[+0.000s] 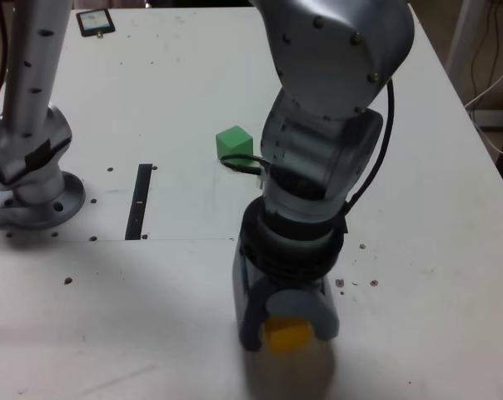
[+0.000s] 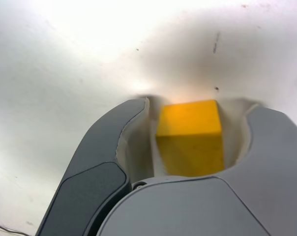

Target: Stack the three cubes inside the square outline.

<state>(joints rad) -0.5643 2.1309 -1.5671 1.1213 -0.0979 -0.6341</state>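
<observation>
Yellow matte cube [image 2: 190, 139] between parted jaws [image 2: 197, 129], ungripped | green matte cube [image 1: 235, 146] at 11 o'clock, unstacked | stack unstarted, likely

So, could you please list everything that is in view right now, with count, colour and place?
Yellow cube: one, orange-yellow, between the gripper's jaws.
Green cube: one, green, on the table beyond the gripper in the exterior view.
Black strip: one, black, on the table toward the exterior view's left.
Small framed item: one, dark border, pale centre, at the table's far left in the exterior view.
Table: one, off-white with dark specks, under everything.
Pale cable: at the exterior view's right edge.
Arm: one, silver-grey, reaching over the table.
Gripper: one, grey, jaws around the yellow cube.
</observation>
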